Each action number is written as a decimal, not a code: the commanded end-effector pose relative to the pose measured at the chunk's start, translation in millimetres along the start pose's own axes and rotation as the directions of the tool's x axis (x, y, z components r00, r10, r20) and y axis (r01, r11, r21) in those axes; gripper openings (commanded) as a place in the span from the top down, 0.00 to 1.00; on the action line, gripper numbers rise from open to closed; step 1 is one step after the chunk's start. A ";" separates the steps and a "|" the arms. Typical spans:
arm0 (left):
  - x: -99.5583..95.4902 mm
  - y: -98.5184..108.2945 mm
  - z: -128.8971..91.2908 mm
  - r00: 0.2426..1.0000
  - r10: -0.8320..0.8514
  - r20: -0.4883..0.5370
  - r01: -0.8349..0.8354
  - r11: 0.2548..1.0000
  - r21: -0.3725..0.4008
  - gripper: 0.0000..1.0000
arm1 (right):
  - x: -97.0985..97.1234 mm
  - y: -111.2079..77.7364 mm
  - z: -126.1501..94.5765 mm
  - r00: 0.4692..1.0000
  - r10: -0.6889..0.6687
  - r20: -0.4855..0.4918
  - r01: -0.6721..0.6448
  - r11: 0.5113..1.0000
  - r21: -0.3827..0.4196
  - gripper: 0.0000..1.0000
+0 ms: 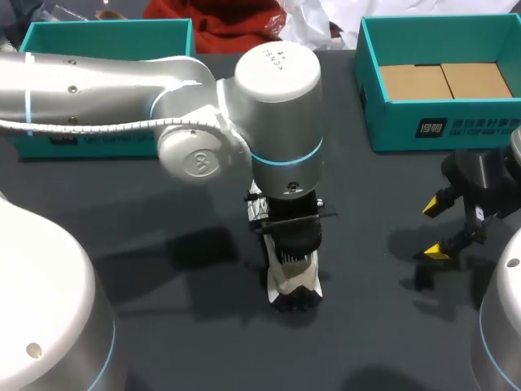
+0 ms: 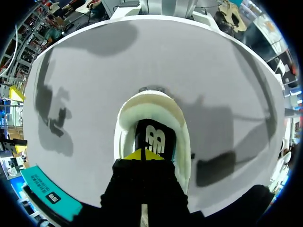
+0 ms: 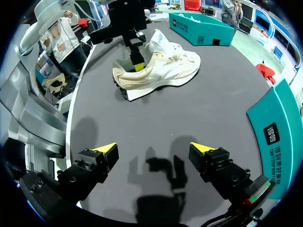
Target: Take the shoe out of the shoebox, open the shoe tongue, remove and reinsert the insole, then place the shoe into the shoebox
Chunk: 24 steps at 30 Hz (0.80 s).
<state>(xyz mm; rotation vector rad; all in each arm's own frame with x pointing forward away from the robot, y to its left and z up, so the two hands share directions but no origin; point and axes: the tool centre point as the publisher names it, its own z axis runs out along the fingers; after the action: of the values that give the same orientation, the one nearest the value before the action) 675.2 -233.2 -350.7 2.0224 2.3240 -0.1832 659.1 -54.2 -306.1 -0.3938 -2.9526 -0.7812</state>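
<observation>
The white shoe (image 1: 295,287) lies on the dark table near the middle, its heel toward the front edge, mostly hidden in the head view by my left wrist. My left gripper (image 2: 143,155) is shut, its yellow tips together and down inside the heel opening, above the black insole (image 2: 154,137) that lies in the shoe (image 2: 154,106). The right wrist view shows the shoe (image 3: 161,71) on its sole with the left gripper (image 3: 137,66) dipped into its heel. My right gripper (image 1: 438,230) stands open and empty to the right, away from the shoe; its fingers (image 3: 106,152) are spread wide.
A teal shoebox (image 1: 391,122) with brown card inside stands at the back right, close beyond my right gripper. A second teal box (image 1: 106,37) is at the back left, behind my left arm. Bare table lies between the shoe and the right gripper.
</observation>
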 end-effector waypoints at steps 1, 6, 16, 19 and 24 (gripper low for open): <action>13.3 1.6 -22.2 0.994 -0.020 0.111 0.023 0.999 -0.029 1.00 | 2.0 -0.3 0.2 1.000 0.000 0.004 0.000 1.000 0.002 0.00; 9.4 8.7 -16.8 0.990 -0.057 0.131 0.065 0.996 -0.064 1.00 | 2.0 -0.3 0.2 1.000 0.000 0.004 0.000 1.000 0.002 0.00; 9.3 14.3 -0.2 0.992 -0.077 0.104 0.089 0.989 -0.120 1.00 | 2.0 -0.3 0.2 1.000 0.000 0.004 0.000 1.000 0.002 0.00; 7.8 16.7 1.1 0.993 -0.076 0.090 0.086 0.990 -0.113 0.97 | 2.0 -0.3 0.2 1.000 0.000 0.004 0.000 1.000 0.002 0.00; 5.3 19.2 4.1 0.997 -0.067 0.039 0.071 0.991 -0.111 0.60 | 2.0 -0.3 0.2 1.000 0.000 0.004 0.000 1.000 0.002 0.00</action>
<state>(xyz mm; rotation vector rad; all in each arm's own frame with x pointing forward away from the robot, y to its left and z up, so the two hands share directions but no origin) 689.3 -216.2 -355.1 1.8556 2.3090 -0.1173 659.1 -54.2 -306.1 -0.3937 -2.9526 -0.7812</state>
